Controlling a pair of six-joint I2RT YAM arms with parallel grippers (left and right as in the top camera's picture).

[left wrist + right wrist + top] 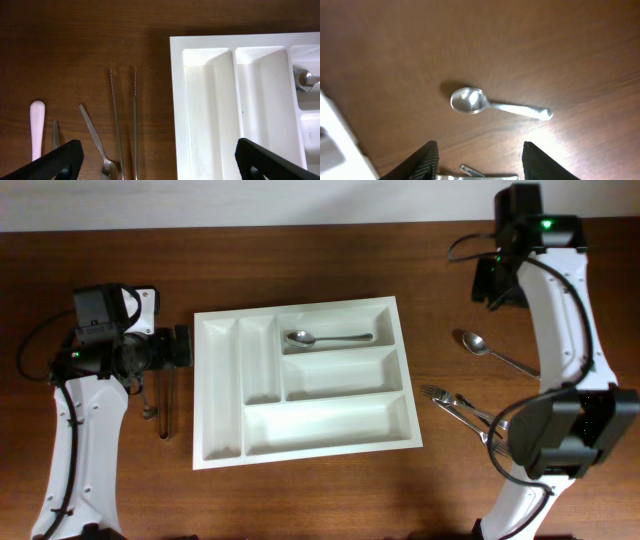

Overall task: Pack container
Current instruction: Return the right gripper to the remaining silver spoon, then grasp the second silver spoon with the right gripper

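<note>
The white cutlery tray (300,385) lies mid-table with one spoon (325,338) in its top right compartment. My left gripper (182,345) is open and empty and hovers over the tray's left edge (176,100). Under it on the wood lie two thin metal sticks (124,120), a small spoon (95,135) and a pink-white handle (36,125). My right gripper (492,280) is open and empty, high above a loose spoon (490,350), which also shows in the right wrist view (485,102). Forks (460,405) lie below it.
The left-hand utensils show in the overhead view as a small cluster (160,405) beside the tray. The forks' tips peek between the right fingers (475,172). The tray's corner (335,145) shows at the left of the right wrist view.
</note>
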